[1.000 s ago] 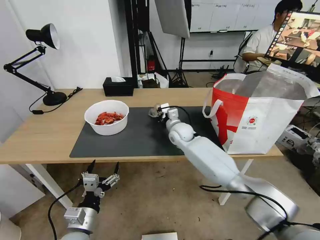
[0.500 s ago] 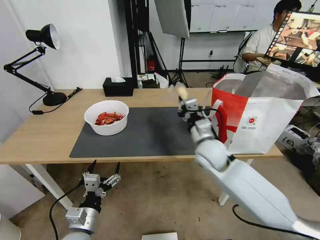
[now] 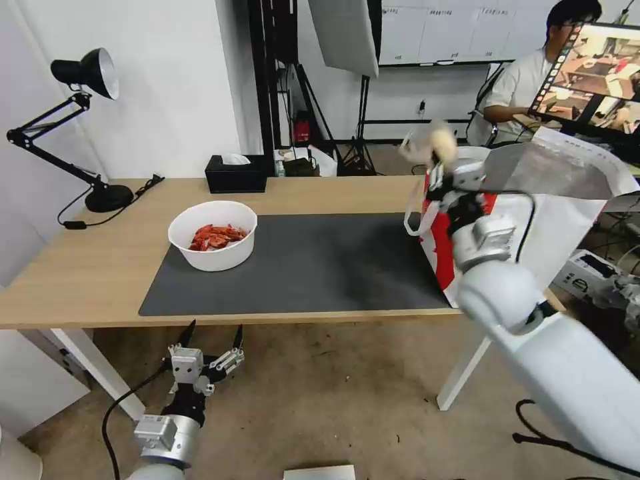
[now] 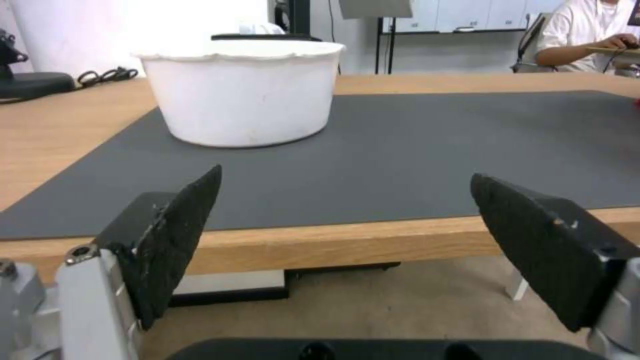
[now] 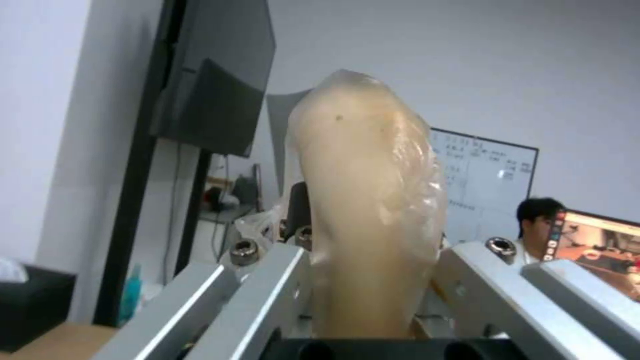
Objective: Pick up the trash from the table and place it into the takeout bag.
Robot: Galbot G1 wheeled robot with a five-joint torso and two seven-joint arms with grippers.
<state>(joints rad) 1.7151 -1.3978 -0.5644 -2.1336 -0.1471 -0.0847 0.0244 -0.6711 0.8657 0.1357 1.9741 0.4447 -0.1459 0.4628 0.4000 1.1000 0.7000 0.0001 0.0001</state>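
Trash-wise, from the head view, the small clear bag with the beige bun point(image 3: 430, 143) is up in the air, pinched by the right end effector point(image 3: 445, 172) right at the near-left rim of the takeout bag point(image 3: 567, 200). That tote stands on the right end of the tabletop point(image 3: 80, 267), mouth open, foil lining showing. Over on the dark grey mat point(image 3: 300, 267) the white bowl of red shells point(image 3: 213, 235) sits near the left end, well apart from the tote. Black tissue box point(image 3: 237, 173) and black desk lamp point(image 3: 67, 127) are along the back. The left end effector point(image 3: 208, 341) is held in front of the tabletop's front edge, fingers spread, nothing in them.

Left wrist view: both dark fingers point(image 4: 177, 235) are wide apart, looking across the mat point(image 4: 413, 150) at the bowl point(image 4: 240, 92), which stands on the mat.

Right wrist view: the bun in its bag point(image 5: 367, 200) stands upright between the 2 metal fingers point(image 5: 267, 290), clamped at its lower part, plastic crinkled around it.
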